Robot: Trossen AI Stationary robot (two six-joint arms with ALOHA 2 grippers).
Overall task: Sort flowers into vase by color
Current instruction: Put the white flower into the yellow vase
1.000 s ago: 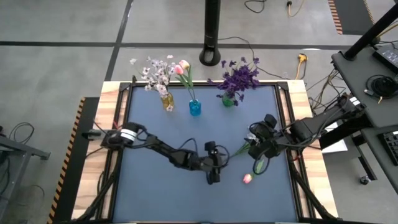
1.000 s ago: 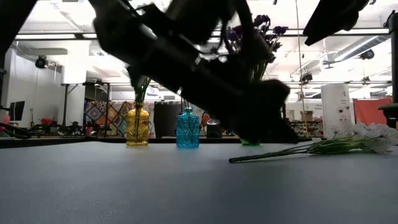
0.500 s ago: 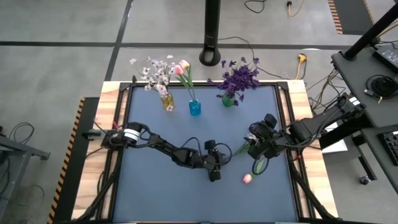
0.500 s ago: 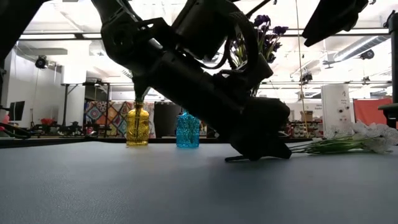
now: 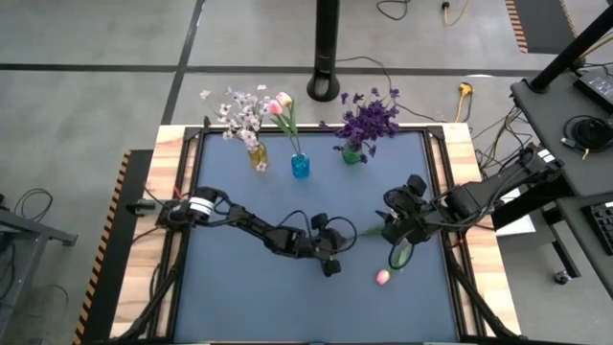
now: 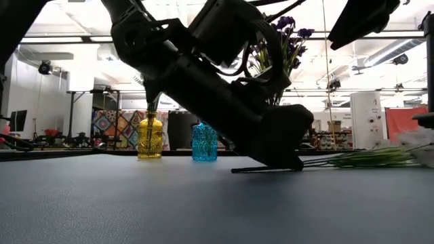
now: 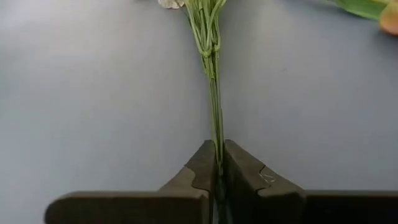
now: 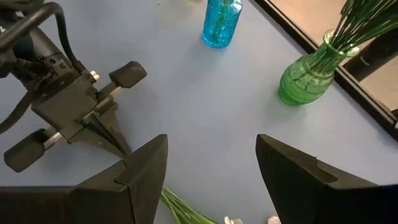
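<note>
while the left gripper sits low on the blue mat, in front of the blue vase and toward the mat's middle, its fingers are pressed together on the thin green stem of a white-blossom sprig. that sprig lies flat on the mat, its stem running from the left gripper toward the right gripper, with its blossom end under that gripper. the right gripper hovers right of the blue vase, above the sprig's head, fingers spread and holding nothing. a pink tulip lies on the mat near the right gripper, on its side away from the blue vase. left of the blue vase stands the yellow vase with white-lavender sprigs; right of it stands the green vase with dark purple blooms. the blue vase holds two pink tulips.
</note>
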